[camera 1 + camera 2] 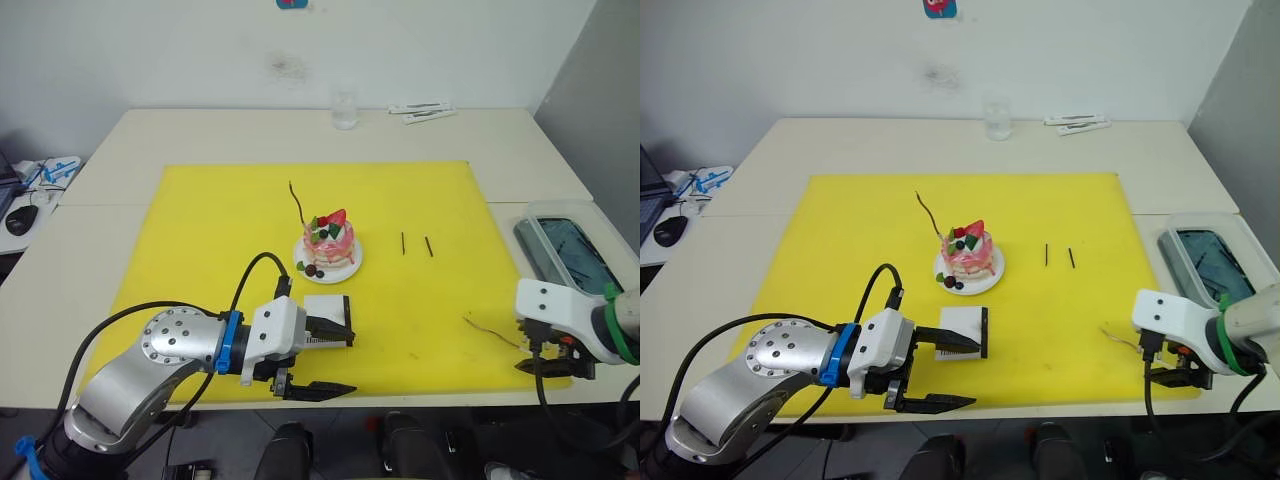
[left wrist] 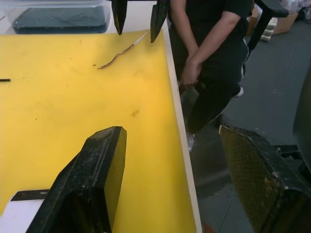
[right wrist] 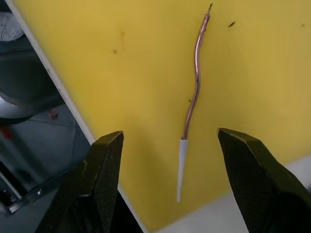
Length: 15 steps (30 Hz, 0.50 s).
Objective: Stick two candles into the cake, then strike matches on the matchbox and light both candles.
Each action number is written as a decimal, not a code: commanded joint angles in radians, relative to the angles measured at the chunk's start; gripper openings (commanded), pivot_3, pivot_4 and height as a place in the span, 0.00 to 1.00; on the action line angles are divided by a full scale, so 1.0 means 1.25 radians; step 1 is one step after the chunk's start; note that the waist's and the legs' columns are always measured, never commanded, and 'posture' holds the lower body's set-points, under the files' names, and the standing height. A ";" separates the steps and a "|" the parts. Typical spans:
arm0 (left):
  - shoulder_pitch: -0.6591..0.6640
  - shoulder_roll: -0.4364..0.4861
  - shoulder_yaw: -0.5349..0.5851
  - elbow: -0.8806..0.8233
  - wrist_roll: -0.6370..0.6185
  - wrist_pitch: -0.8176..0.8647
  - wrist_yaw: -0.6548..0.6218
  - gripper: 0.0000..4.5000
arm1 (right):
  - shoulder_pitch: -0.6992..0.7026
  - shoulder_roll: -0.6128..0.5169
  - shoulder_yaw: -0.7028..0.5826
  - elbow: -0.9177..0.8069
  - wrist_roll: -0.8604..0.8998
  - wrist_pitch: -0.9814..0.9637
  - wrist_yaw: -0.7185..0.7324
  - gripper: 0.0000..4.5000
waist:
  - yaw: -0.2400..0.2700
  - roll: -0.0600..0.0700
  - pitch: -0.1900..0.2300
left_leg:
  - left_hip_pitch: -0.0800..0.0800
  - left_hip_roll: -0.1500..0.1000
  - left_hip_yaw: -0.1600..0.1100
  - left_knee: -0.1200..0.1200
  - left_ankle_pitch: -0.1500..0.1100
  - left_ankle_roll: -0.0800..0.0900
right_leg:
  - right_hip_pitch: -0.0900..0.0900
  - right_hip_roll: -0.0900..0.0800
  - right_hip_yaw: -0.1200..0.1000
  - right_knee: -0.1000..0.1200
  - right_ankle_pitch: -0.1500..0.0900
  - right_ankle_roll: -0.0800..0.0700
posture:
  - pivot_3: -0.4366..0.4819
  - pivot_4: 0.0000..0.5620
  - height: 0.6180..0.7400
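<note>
The cake (image 1: 329, 244) sits on its small white plate (image 1: 352, 267) near the middle of a yellow mat (image 1: 220, 230) that covers most of the bench (image 1: 130, 135). One candle (image 1: 297, 203) stands stuck in the cake's far left side, leaning away from it. The second candle (image 3: 194, 82) lies flat on the mat near the mat's front right corner, its pale end (image 3: 181, 167) pointing toward the mat's edge. The right claw (image 3: 167, 182) hovers just above that end with its fingers wide apart and empty, one on each side of the candle and not touching it.

The two matches (image 1: 415, 244) lie side by side on open mat to the right of the cake, well apart from both claws. The matchbox (image 1: 328, 319) lies just in front of the plate. The left claw (image 1: 330, 358) is open and holds nothing; one finger (image 1: 325, 327) rests over the matchbox, the other (image 1: 318, 389) juts past the mat's front edge. A clear glass (image 1: 344, 110) stands at the far edge of the bench, and a tray (image 1: 570, 250) lies to the right of the mat. A person (image 2: 209, 53) sits beside the bench.
</note>
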 commanded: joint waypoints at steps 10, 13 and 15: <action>-0.030 -0.024 -0.018 -0.018 0.011 0.007 0.027 0.76 | -0.142 0.019 0.193 0.121 -0.116 -0.044 0.036 0.71 | 0.000 0.000 0.000 | 0.000 0.000 0.000 0.000 0.000 0.000 | 0.000 0.000 0.000 0.000 0.000 0.000 | 0.48 0.27 1.00; -0.038 -0.028 -0.019 -0.023 0.006 0.019 0.033 0.76 | -0.142 0.018 0.203 0.132 -0.128 -0.051 0.044 0.71 | 0.000 0.000 0.000 | 0.000 0.000 0.000 0.000 0.000 0.000 | 0.000 0.000 0.000 0.000 0.001 0.002 | 0.48 0.27 1.00; -0.043 -0.031 -0.020 -0.025 0.002 0.026 0.038 0.76 | -0.142 0.022 0.204 0.134 -0.133 -0.051 0.050 0.71 | 0.000 0.000 0.000 | 0.000 0.000 0.000 0.000 0.000 0.000 | 0.000 0.000 -0.001 0.000 0.001 0.002 | 0.48 0.27 1.00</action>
